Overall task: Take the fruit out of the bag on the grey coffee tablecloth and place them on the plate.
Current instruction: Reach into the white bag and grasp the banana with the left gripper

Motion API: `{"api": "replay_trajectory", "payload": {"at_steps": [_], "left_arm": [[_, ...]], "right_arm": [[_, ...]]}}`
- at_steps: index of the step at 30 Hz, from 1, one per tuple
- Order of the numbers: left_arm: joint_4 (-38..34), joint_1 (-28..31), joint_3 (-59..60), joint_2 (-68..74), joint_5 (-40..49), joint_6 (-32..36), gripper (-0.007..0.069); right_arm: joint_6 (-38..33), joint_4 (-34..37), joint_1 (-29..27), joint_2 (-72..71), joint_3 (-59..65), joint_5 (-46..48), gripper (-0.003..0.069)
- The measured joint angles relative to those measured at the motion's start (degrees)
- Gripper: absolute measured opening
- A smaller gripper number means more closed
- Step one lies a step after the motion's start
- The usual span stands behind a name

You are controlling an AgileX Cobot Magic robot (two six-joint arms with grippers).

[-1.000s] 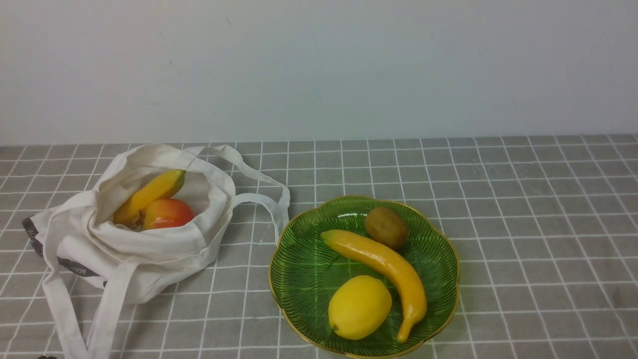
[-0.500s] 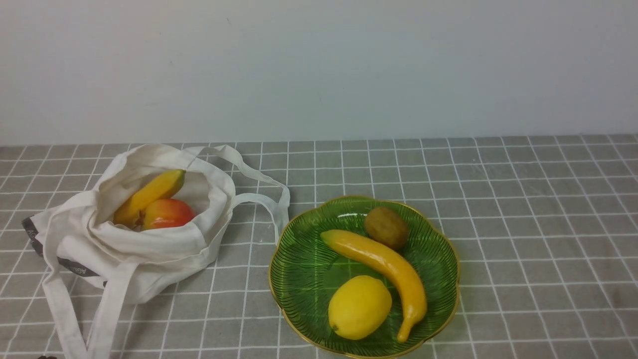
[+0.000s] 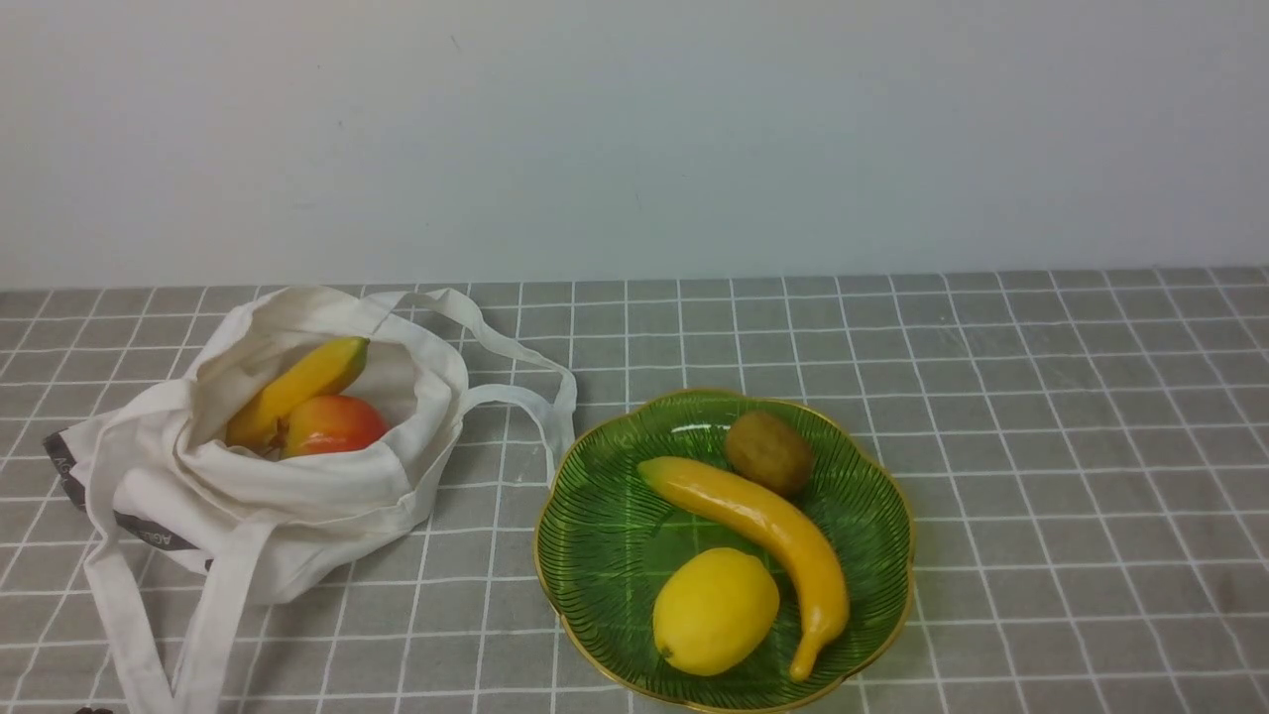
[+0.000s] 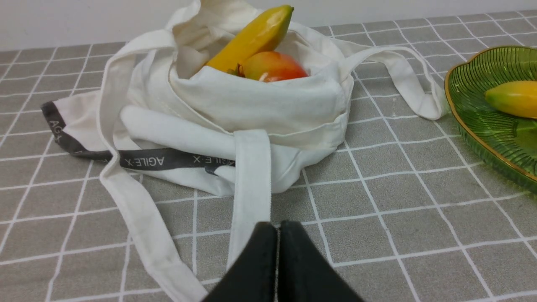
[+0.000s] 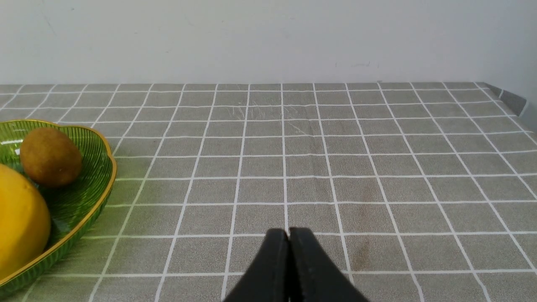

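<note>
The off-white bag [image 3: 288, 496] lies open at the left of the grey checked tablecloth [image 3: 1041, 446]. Inside it are a banana with a greenish tip [image 3: 297, 387] and a red-orange round fruit [image 3: 332, 424]. Both also show in the left wrist view, the banana [image 4: 251, 37] above the red fruit [image 4: 272, 67]. The green gold-rimmed plate [image 3: 595, 516] sits at centre. It holds another banana [image 3: 763, 535], a lemon [image 3: 714, 610] and a kiwi [image 3: 768, 453]. My left gripper [image 4: 277, 228] is shut and empty, near a bag handle [image 4: 251, 176]. My right gripper [image 5: 288, 233] is shut and empty over bare cloth, right of the plate [image 5: 84, 209].
A pale wall runs behind the table. The tablecloth's right edge [image 5: 507, 98] shows in the right wrist view. The bag's long handles [image 3: 525, 387] trail toward the plate and toward the front edge.
</note>
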Motion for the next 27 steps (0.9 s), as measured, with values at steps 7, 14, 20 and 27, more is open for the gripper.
{"api": "replay_trajectory", "payload": {"at_steps": [7,14,20,27], "left_arm": [[0.02,0.00,0.00,0.00,0.00,0.00,-0.0008],[-18.12,0.00,0.00,0.00,0.51,-9.47,-0.0008],[-46.87,0.00,0.00,0.00,0.60,-19.23,-0.0008],[-59.31,0.00,-1.09,0.00,-3.13,-16.63,-0.0008]], "right_arm": [[0.00,0.00,0.00,0.00,0.00,0.00,-0.0016],[0.00,0.00,0.00,0.00,0.00,0.00,-0.0016],[0.00,0.00,0.00,0.00,0.00,0.00,-0.0016],[0.00,0.00,0.00,0.00,0.00,0.00,-0.0016]]}}
